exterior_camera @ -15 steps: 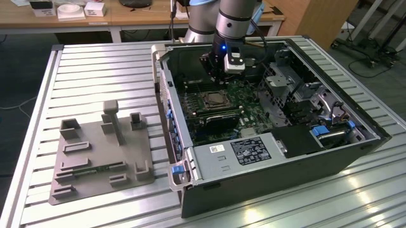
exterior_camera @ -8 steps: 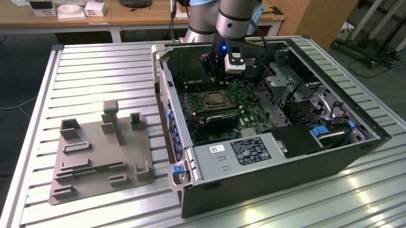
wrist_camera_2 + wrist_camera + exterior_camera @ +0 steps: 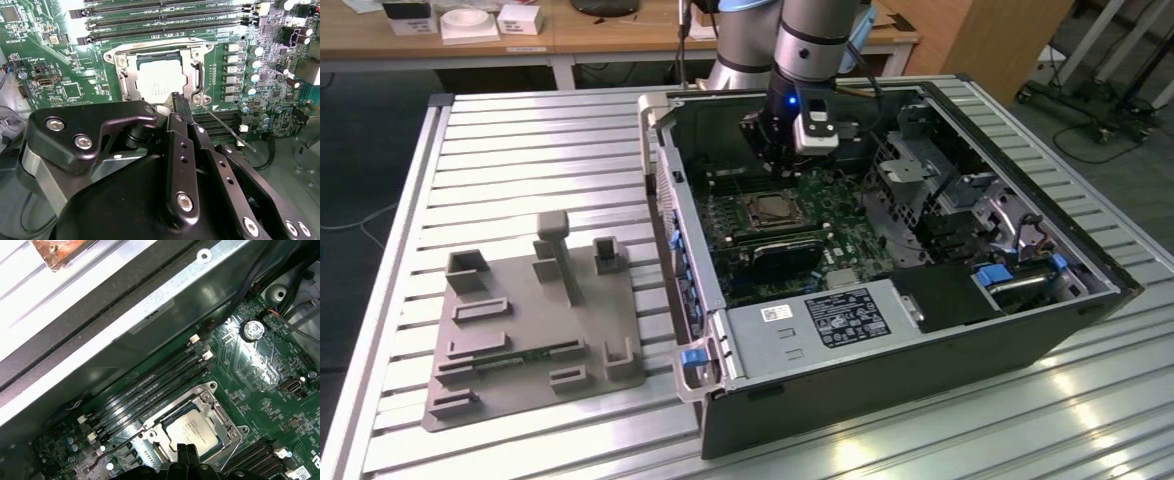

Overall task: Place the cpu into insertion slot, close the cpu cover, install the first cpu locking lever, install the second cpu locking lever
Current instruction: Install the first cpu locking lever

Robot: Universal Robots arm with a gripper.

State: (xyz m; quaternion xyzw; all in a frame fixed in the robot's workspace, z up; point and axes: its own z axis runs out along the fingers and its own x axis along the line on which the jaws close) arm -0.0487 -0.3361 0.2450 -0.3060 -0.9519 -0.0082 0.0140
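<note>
My gripper (image 3: 181,101) hangs with fingers pressed together, pinching nothing, right at the edge of the cover (image 3: 126,80), mid-board (image 3: 65,65) between the memory slots (image 3: 170,15). The cpu (image 3: 161,82) lies flat under it, its silver top showing through the window. The thin wire lever (image 3: 225,129) juts loose from the cover's corner just beside my tips, slanting away across one memory bank.

Silver cpu (image 3: 160,82) lies flat in the insertion slot (image 3: 157,59), cpu cover (image 3: 129,80) down.
</note>
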